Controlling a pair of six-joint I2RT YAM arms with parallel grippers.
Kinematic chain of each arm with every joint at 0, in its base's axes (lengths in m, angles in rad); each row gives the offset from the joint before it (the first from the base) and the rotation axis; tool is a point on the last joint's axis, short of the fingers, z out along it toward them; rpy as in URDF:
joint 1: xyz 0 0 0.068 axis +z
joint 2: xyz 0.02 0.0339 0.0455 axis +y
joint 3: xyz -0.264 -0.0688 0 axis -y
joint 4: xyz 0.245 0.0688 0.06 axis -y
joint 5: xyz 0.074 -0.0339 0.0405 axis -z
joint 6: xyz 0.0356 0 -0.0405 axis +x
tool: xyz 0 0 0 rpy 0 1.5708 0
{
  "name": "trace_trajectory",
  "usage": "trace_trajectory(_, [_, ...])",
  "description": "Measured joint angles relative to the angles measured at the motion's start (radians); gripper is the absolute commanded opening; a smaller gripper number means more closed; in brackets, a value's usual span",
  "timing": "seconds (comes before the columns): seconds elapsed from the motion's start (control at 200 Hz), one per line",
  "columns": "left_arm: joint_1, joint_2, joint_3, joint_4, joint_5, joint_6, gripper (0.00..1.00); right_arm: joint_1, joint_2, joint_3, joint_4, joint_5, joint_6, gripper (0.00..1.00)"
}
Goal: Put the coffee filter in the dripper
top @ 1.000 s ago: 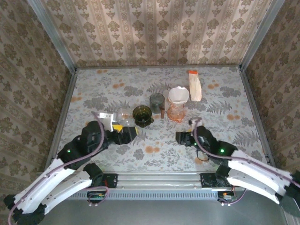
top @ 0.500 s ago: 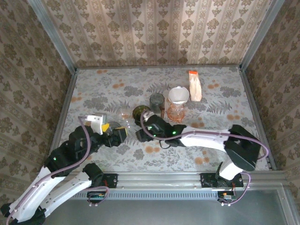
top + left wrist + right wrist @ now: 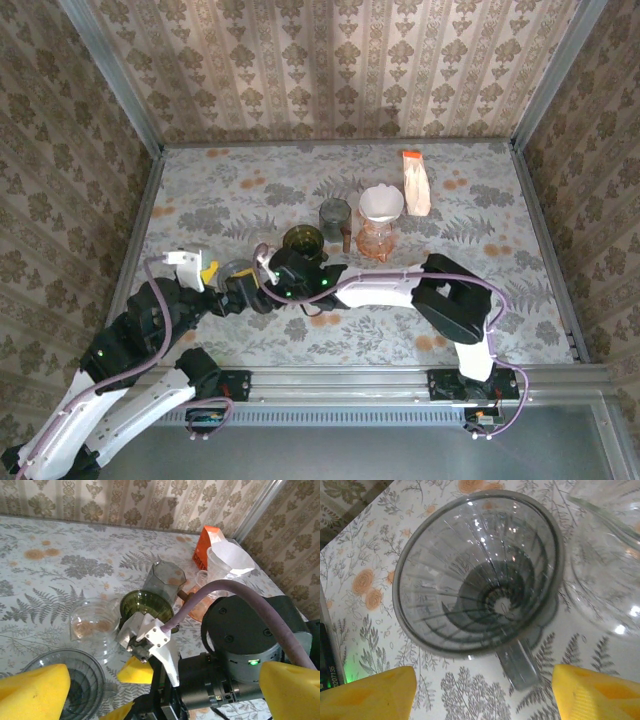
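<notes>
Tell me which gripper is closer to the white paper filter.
Right. The right gripper hangs open by the grey dripper, well to the near-left of the filter. The left gripper sits farther out the same way, closer to the table's near edge.

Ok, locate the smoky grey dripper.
In the top view, the smoky grey dripper sits left of centre on the table, just down-left of the green dripper.

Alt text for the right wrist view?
A smoky glass dripper, empty, stands on the floral table, handle toward the camera; the right gripper hangs open above it. A clear glass vessel sits beside it.
</notes>
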Motion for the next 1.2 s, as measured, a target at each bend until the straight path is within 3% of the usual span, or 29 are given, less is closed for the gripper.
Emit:
trace_trajectory(0.665, [0.001,-0.083,0.006,0.016,-0.073,-0.003,1.0,0.042,0.1,0.138,0.007,-0.114,0.016,0.73])
trace_trajectory(0.97, [0.001,-0.085,0.008,0.037,-0.033,0.005,1.0,0.038,0.097,0.112,0.013,-0.095,0.011,0.68])
trace_trajectory(1.2, [0.0,-0.085,0.03,0.072,0.017,0.023,0.99,0.041,0.097,0.112,0.013,-0.11,0.008,0.7])
